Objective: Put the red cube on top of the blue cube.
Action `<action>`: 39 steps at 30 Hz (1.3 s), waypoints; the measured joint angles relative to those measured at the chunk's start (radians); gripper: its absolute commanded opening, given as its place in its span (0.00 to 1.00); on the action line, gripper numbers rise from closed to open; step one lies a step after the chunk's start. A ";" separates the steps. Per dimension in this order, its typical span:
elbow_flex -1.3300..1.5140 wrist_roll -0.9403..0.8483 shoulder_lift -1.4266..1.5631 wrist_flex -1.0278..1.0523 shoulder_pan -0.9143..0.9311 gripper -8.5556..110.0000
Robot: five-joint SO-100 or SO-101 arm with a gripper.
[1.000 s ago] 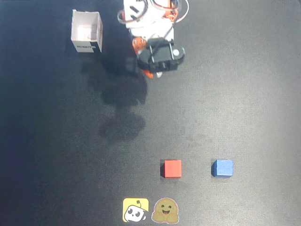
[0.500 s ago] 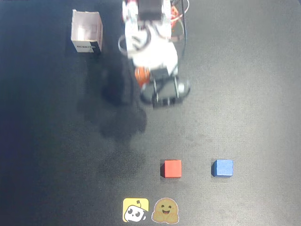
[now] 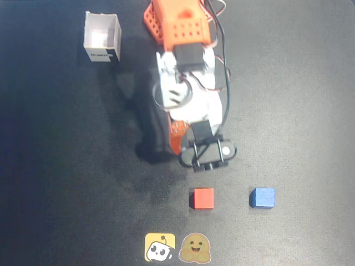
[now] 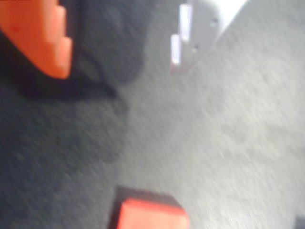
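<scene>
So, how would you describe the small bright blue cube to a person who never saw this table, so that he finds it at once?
In the overhead view, start from the orange and white robot arm reaching down the middle of the dark table. Just below its gripper two small matte cubes sit side by side, apart. The small bright blue cube is the right one; its neighbour, the small bright red cube, differs only in colour.

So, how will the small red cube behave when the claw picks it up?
The small matte red cube looks rigid, so it probably will not deform. Its flat faces suggest that it will slide, not roll. It seems light for its size; the matte surface should grip fairly well.
</scene>
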 measured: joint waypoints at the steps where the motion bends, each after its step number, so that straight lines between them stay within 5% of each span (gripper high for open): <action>1: -0.006 0.009 -0.017 -0.009 -0.006 0.22; 39: -0.410 0.086 -0.566 -0.107 -0.031 0.24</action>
